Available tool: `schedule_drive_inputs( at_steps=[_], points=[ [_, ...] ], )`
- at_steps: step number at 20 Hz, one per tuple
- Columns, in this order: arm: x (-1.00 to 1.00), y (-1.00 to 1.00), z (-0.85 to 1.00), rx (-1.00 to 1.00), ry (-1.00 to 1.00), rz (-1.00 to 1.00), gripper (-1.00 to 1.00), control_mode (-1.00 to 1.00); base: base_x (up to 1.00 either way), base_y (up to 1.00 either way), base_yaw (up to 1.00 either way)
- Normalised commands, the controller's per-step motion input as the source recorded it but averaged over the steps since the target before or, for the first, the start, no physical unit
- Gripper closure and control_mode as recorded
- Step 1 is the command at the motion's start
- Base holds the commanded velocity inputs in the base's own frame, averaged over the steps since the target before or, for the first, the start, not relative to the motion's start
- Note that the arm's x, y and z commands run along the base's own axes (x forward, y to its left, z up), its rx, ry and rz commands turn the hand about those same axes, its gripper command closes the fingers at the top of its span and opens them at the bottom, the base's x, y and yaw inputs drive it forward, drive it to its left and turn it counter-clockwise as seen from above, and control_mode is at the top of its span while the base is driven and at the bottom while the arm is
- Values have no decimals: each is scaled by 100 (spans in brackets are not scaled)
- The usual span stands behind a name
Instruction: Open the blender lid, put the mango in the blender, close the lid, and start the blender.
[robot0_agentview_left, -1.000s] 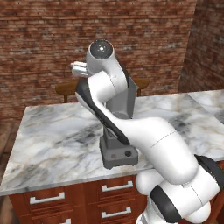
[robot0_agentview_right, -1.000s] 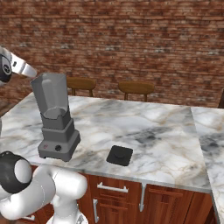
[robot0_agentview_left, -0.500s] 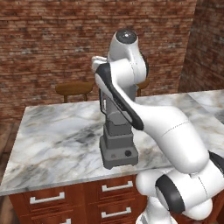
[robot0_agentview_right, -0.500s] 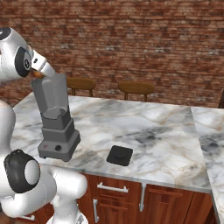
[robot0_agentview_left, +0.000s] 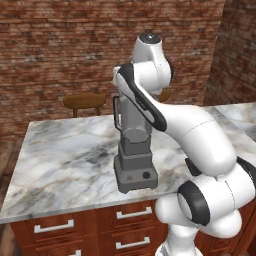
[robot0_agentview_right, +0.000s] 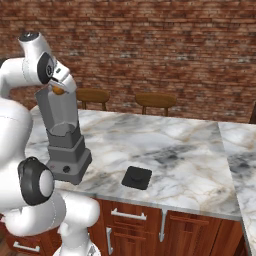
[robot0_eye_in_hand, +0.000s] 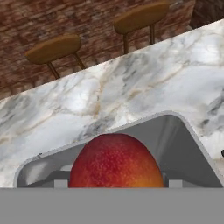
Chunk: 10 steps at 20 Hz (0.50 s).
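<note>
While the worktop (robot0_agentview_right: 165, 150) carries the blender (robot0_agentview_right: 64, 137), its jar open, and the blender lid (robot0_agentview_right: 137, 177) is parked aside, the mango (robot0_eye_in_hand: 115, 162), held in the fingers above the rim, should be centred before release.

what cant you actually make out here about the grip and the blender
- End effector fingertips: in the hand view they can't be clearly seen, so contact is unclear.
- Mango's lower part: cut off at the bottom of the hand view.
- Blender jar top: in the left base view the arm hides it.
- Blender lid: in the right base view its centre piece is too small to read.
</note>
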Motion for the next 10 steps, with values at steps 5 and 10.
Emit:
schedule_drive_inputs(
  at_steps=[5,10],
  points=[
    [23,0,-58,0,18,2,100,-100,0,0,0],
    [2,0,-58,0,15,7,100,-100,0,0,0]
  ],
)
